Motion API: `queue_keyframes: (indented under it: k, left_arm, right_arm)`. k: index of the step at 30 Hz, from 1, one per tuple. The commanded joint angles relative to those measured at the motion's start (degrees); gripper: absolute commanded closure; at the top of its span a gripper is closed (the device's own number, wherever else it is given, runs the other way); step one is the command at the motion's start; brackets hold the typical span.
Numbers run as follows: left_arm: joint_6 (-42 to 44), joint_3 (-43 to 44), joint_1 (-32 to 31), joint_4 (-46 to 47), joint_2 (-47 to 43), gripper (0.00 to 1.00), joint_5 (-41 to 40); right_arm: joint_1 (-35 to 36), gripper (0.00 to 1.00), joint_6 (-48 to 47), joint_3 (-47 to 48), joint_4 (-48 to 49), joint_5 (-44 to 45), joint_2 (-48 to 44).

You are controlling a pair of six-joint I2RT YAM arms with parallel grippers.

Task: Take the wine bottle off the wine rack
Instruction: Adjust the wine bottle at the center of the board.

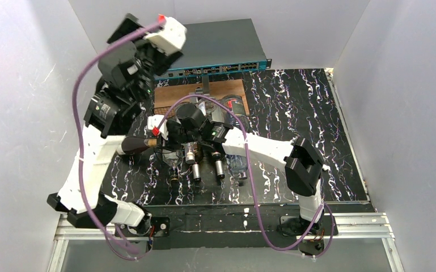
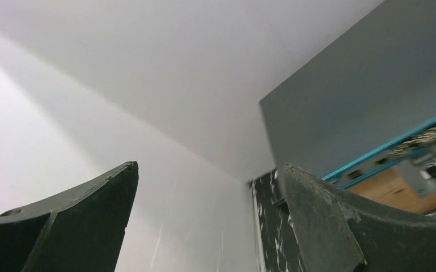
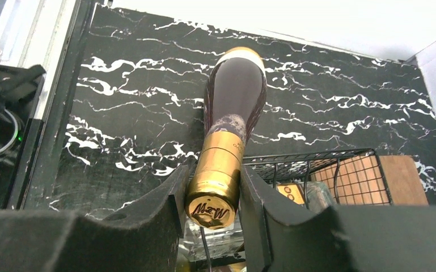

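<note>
Right wrist view gives the plainest account: the right gripper is clenched on the gold-foiled neck of the wine bottle, a pad on either side of the foil just behind the cap; the dark body reaches straight out from the fingers, base farthest away, over the black marbled table; the wine rack sits off to one side and below, its wire end wall beside the neck, with the wooden board beyond it

In the top external view the bottle's long axis runs nearly level and across the table, base pointing to the robot's left, past the left end of the rack where the other bottles lie in their cradles; the body looks clear of the wire, though whether the base touches the table I cannot tell

The left gripper is spread wide and holds nothing, lifted high and aimed at the wall and the grey box (well apart from the bottle); so the right arm alone carries the load, and setting it down looks to mean lowering it base-first, with the weight far out from the grip, where the neck might pivot between the pads
</note>
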Motion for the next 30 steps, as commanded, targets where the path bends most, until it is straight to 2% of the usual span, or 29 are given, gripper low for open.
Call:
queue_keyframes:
  k: [1, 5, 9, 14, 17, 22, 26, 30]
  left_arm:
    - [-13.2, -0.3, 13.5, -0.3, -5.3, 0.02, 2.5]
    - [-22.3, -14.2, 26.1, -5.8, -14.0, 0.02, 5.1]
    - [-26.3, -28.2, 32.6, -10.8, -23.7, 0.02, 8.3]
    - [-24.7, -40.9, 34.1, -16.6, -33.3, 0.02, 14.6]
    - [-19.8, -46.6, 34.0, -20.2, -40.8, 0.02, 19.3]
    - [-7.5, -55.8, 34.0, -26.7, -52.7, 0.03, 33.4]
    - [-4.9, -59.2, 33.9, -30.0, -55.4, 0.04, 40.8]
    - [-4.5, -62.4, 33.9, -28.1, -54.5, 0.04, 43.4]
  right_arm:
    - [0.6, 0.99, 2.2, -0.8, 1.0, -5.8, -3.8]
    - [0.2, 0.99, 2.3, -0.9, 1.2, -7.6, -3.3]
    - [-0.1, 0.99, 2.6, -0.5, 1.2, -9.1, -2.8]
    - [-0.4, 0.99, 3.6, 0.6, 1.6, -9.5, -2.5]
    - [-0.4, 0.99, 3.9, 0.8, 1.6, -9.3, -2.6]
    - [-0.5, 0.99, 4.0, 1.5, 1.8, -9.2, -2.2]
    - [-0.5, 0.99, 4.3, 2.8, 1.8, -9.4, -1.5]
    - [-0.5, 0.99, 4.9, 3.8, 1.6, -10.0, -1.5]
